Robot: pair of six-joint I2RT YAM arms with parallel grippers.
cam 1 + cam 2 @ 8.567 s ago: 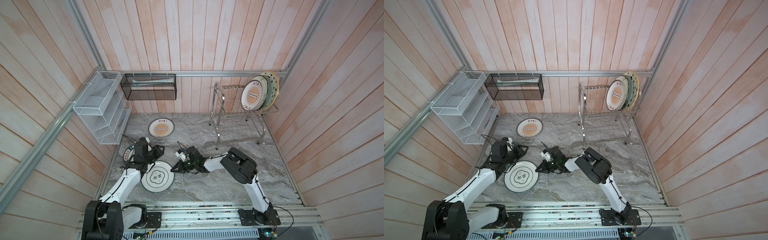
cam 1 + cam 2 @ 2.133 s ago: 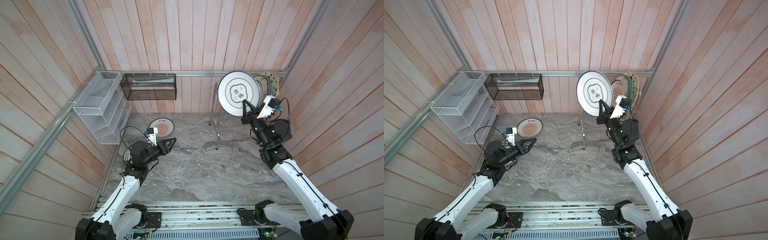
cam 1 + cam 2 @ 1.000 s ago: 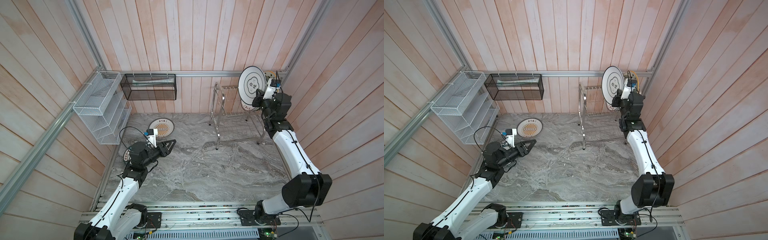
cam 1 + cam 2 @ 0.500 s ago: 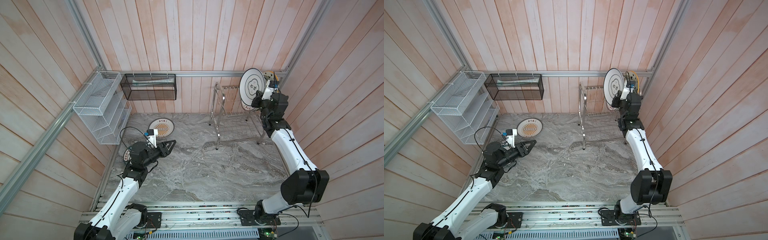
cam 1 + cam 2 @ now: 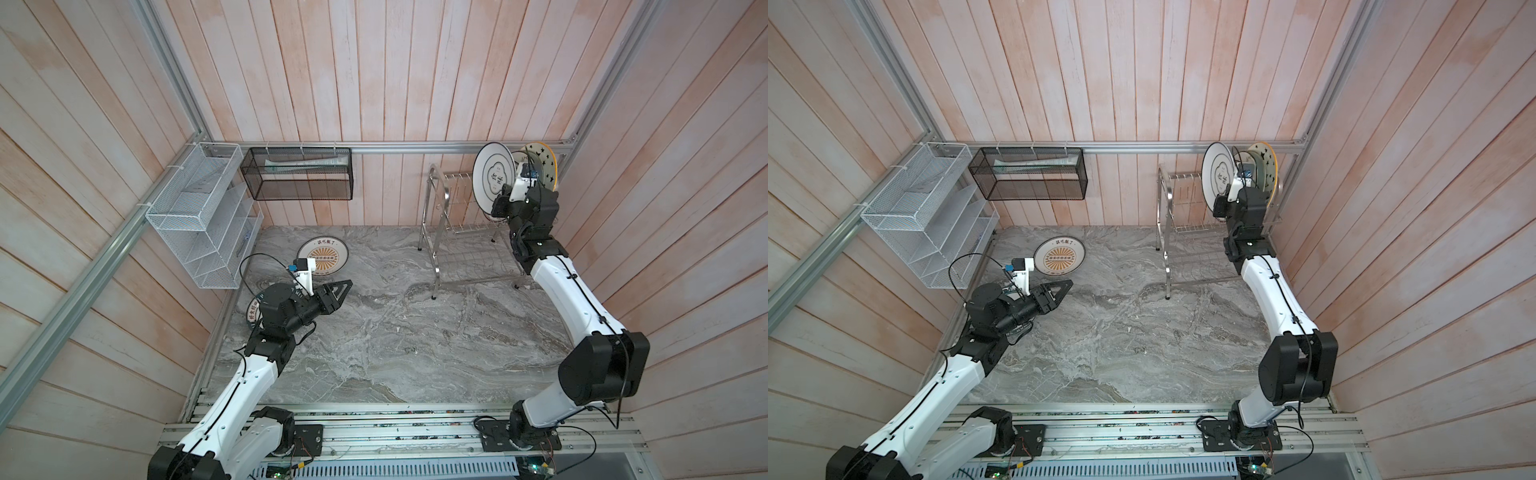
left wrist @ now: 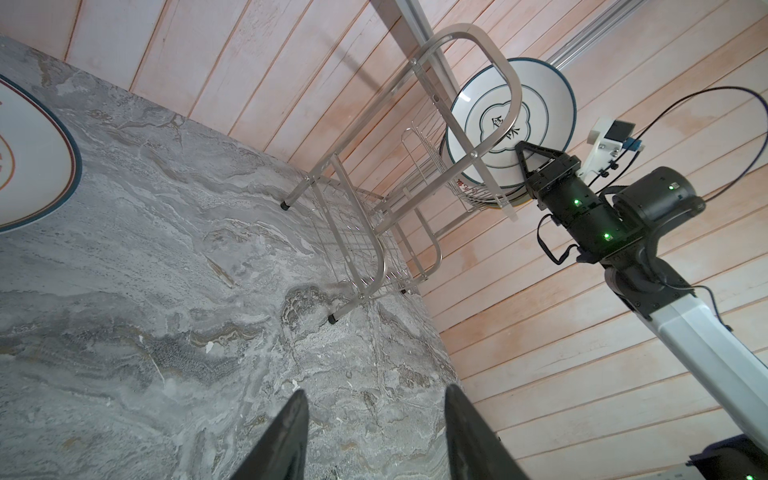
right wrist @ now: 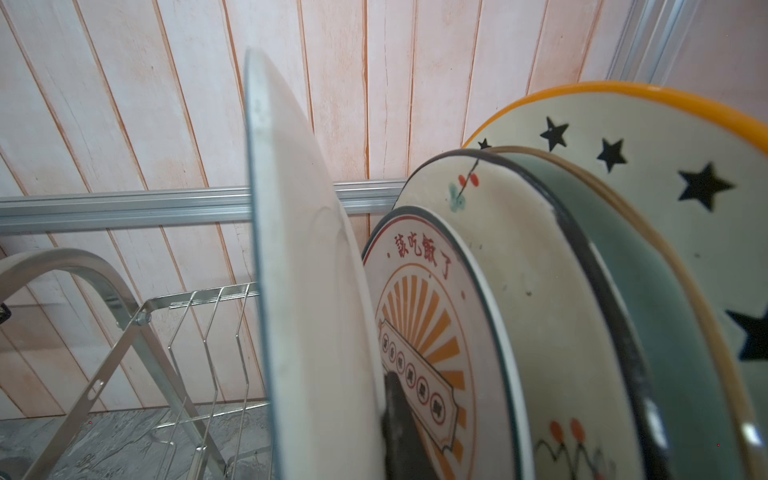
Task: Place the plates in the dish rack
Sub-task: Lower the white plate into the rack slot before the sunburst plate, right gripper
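My right gripper (image 5: 500,202) (image 5: 1219,206) is shut on the lower rim of a green-ringed white plate (image 5: 493,178) (image 5: 1216,174) (image 7: 307,291). It holds the plate upright over the upper tier of the steel dish rack (image 5: 437,232) (image 5: 1166,232). In the right wrist view one dark finger (image 7: 401,432) presses the plate's back. Right behind it stand a sunburst plate (image 7: 419,316), a flowered plate (image 7: 511,249) and a star plate (image 7: 665,166). Another sunburst plate (image 5: 323,261) lies flat on the table. My left gripper (image 5: 343,286) (image 6: 374,399) hovers open and empty near it. A lettered-rim plate (image 5: 252,309) peeks out under the left arm.
A white mesh shelf basket (image 5: 199,216) hangs on the left wall and a black mesh box (image 5: 299,174) on the back wall. Wooden walls close in tight behind and to the right of the rack. The rack's lower tier (image 5: 473,257) holds nothing.
The right arm has lifted the green-ringed plate off the table toward the rack's upper slots, turning it more edge-on. The left arm has risen a little.
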